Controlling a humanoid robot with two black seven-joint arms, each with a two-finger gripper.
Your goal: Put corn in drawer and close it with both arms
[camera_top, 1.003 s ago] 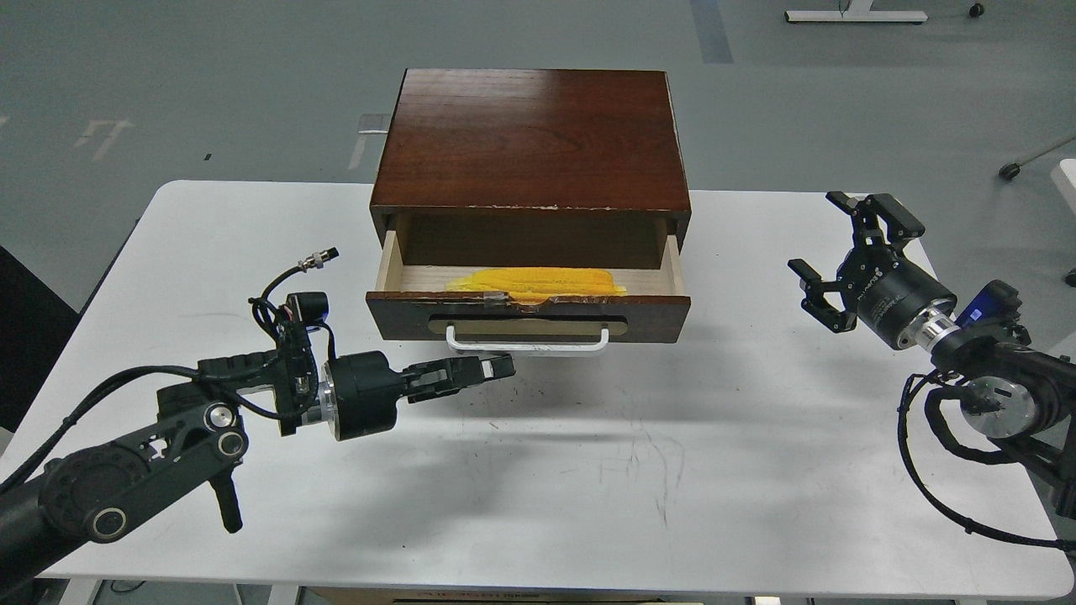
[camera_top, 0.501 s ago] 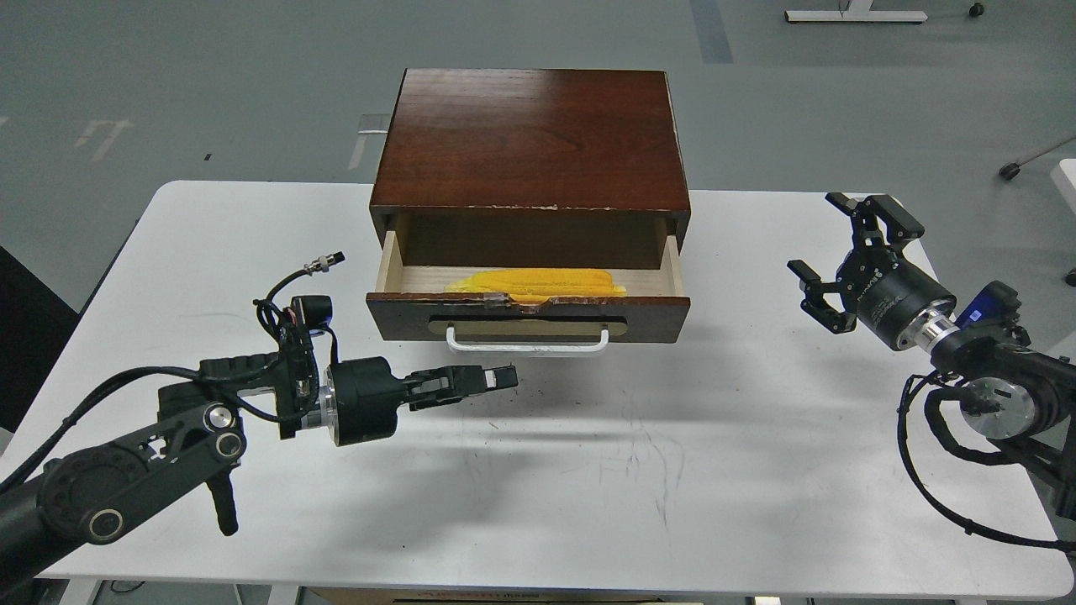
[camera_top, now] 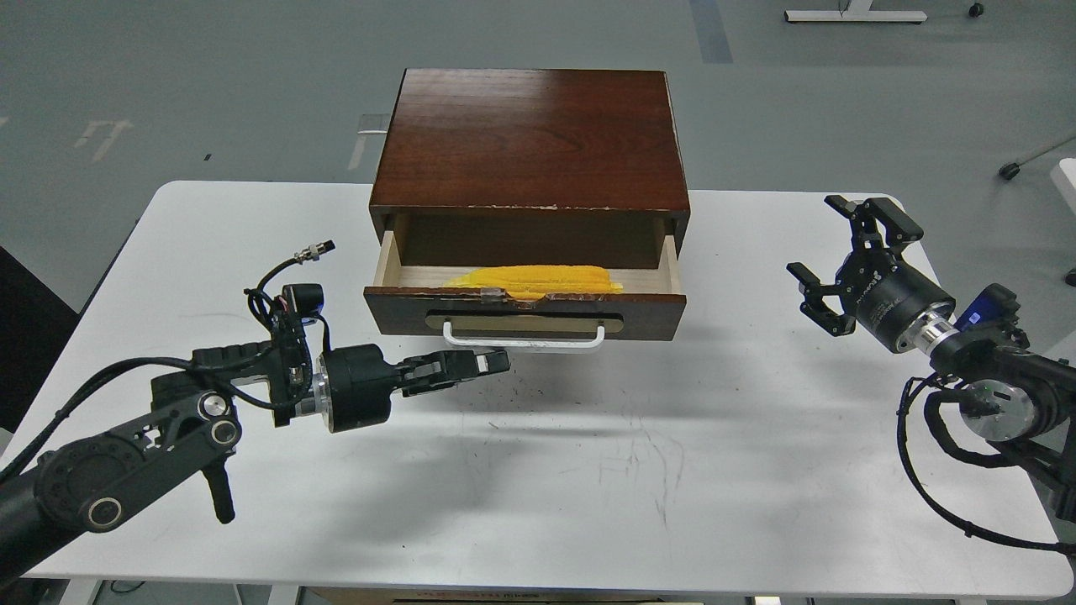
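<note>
Since a moment ago, the left gripper [camera_top: 492,363] has stayed near the drawer [camera_top: 525,315] front, just below its handle, fingers clenched on nothing. Corn [camera_top: 538,278] lies inside, partly hidden behind the front; closing remains. Right gripper [camera_top: 841,256] hangs released, well right.

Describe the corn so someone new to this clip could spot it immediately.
On the white table stands a dark brown wooden box with its drawer pulled open. The corn lies across the pale drawer floor, the only bright yellow thing there.
</note>
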